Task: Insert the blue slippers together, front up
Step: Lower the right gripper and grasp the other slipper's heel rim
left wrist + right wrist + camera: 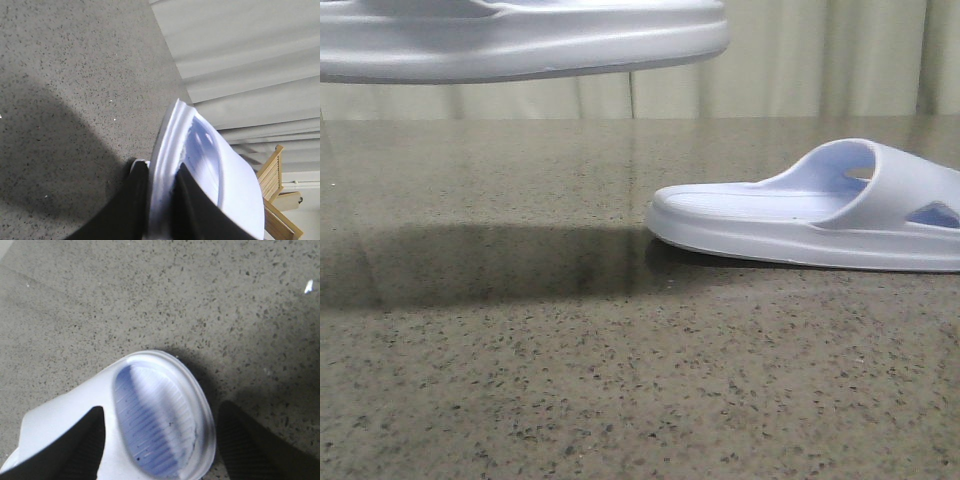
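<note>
The blue slippers are apart. One slipper [520,45] hangs above the table at the upper left of the front view, sole down, throwing a wide shadow. My left gripper [160,172] is shut on that slipper [210,165], its black fingers [135,200] clamping the sole's edge. The other slipper [810,210] lies flat on the table at the right, strap toward the right edge. My right gripper [161,407] stands open over this slipper [155,420], one finger over the strap side and the other finger [250,440] above bare table beside the rounded end. Neither gripper shows in the front view.
The speckled grey-brown stone tabletop [570,380] fills the scene. Pale curtains [800,60] hang behind its far edge. A wooden chair [280,200] stands beyond the table in the left wrist view.
</note>
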Controlling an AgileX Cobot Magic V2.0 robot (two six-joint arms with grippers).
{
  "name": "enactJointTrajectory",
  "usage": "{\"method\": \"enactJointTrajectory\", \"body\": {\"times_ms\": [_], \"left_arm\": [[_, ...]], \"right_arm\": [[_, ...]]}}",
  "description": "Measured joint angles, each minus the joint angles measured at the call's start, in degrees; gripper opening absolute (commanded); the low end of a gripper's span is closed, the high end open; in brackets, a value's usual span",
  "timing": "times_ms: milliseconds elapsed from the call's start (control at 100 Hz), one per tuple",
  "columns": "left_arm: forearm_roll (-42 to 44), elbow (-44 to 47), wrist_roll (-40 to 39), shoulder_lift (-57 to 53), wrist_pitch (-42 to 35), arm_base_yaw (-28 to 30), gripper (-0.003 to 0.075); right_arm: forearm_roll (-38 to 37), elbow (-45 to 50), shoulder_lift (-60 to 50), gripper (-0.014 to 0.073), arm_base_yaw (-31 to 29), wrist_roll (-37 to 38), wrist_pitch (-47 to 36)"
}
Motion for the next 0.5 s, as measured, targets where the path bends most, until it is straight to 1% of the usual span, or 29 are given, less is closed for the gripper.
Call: {"method": "enactJointTrajectory", "body": {"times_ms": [440,500], "left_arm": [[0.00,0.00,0.00,0.00,0.00,0.00,0.0016],[0.00,0.00,0.00,0.00,0.00,0.00,0.0016]], "right_arm": [[0.10,-0.04,3.64,0.0411,0.00,0.14,-1.44],[0.10,-0.13,4.20,0.0394,0.00,0.14,-1.73]]}}
